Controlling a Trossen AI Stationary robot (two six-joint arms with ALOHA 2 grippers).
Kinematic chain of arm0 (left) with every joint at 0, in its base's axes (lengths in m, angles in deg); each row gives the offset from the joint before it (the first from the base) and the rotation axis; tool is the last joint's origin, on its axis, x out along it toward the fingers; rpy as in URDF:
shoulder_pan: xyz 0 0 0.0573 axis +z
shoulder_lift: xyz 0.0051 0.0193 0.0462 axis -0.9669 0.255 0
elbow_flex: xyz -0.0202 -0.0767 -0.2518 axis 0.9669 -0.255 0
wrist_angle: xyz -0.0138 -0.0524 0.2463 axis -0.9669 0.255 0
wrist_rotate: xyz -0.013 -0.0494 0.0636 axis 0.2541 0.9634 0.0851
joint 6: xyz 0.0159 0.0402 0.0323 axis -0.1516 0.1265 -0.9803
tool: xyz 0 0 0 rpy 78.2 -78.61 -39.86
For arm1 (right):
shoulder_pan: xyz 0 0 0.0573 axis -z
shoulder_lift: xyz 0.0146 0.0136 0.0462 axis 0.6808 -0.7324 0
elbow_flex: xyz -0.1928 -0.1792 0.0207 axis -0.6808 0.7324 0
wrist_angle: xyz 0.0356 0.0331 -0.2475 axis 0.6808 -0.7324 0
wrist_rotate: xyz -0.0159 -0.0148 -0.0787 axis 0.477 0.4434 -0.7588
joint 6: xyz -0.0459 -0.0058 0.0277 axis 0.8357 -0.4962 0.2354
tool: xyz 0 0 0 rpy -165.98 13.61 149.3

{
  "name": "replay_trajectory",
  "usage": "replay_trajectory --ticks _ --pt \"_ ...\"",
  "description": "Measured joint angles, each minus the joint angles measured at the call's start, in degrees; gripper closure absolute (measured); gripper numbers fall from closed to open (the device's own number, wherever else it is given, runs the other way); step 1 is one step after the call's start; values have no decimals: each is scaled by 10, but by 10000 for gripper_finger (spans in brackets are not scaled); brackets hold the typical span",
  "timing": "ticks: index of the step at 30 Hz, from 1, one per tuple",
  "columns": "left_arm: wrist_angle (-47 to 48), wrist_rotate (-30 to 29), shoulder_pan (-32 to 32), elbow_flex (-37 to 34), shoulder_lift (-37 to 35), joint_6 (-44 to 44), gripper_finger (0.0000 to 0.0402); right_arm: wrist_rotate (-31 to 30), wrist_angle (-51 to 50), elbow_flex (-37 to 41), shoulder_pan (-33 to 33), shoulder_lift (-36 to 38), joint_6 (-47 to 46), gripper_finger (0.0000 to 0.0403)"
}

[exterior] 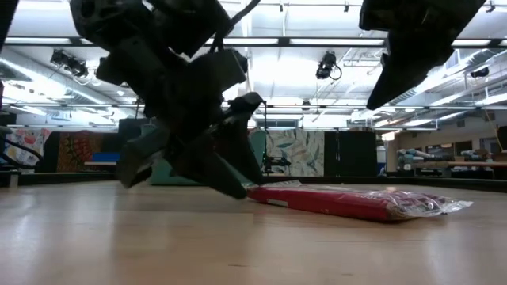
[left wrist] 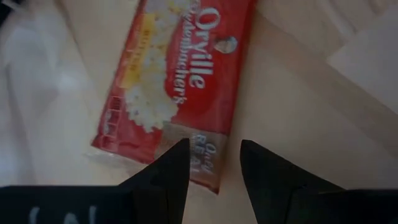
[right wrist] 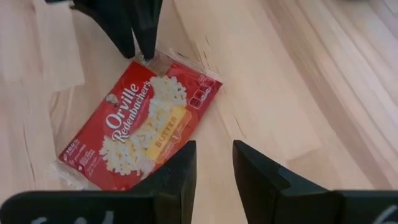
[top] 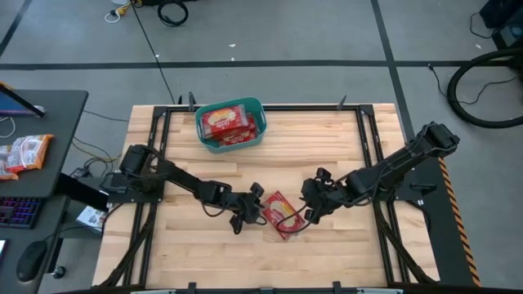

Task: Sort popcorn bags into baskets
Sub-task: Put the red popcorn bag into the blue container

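Note:
One red popcorn bag (top: 282, 214) lies flat on the wooden table between my two grippers; it also shows in the low view (exterior: 348, 202). My left gripper (left wrist: 214, 152) is open by a narrow gap, low at the bag's left end (exterior: 238, 188), with the bag's corner (left wrist: 208, 177) showing between its fingers. My right gripper (right wrist: 214, 155) is open and hangs above the table by the bag's right side (top: 309, 214), clear of it (exterior: 380, 95). The teal basket (top: 260, 106) at the table's far side holds several red bags (top: 227, 122). My left gripper slants down from the table's left, its fingertips (right wrist: 144, 53) at the short end of the bag (right wrist: 155, 62). I cannot tell whether they touch it. The bag lies flat on the table.
Black frame rails (top: 163, 139) run along the table's left and right sides. A dark desk at the left carries orange-and-white snack packets (top: 24, 153) and a keyboard. Bare wood lies between the bag and the basket.

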Motion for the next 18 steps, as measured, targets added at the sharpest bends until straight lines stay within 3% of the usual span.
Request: replay_trajectory --ticks 9,18 --pt "-10 2 13 1 14 -16 265 -12 69 0 -5 -1 37 293" --pt "8 -23 15 0 13 -14 391 -5 147 0 -5 -8 86 293"
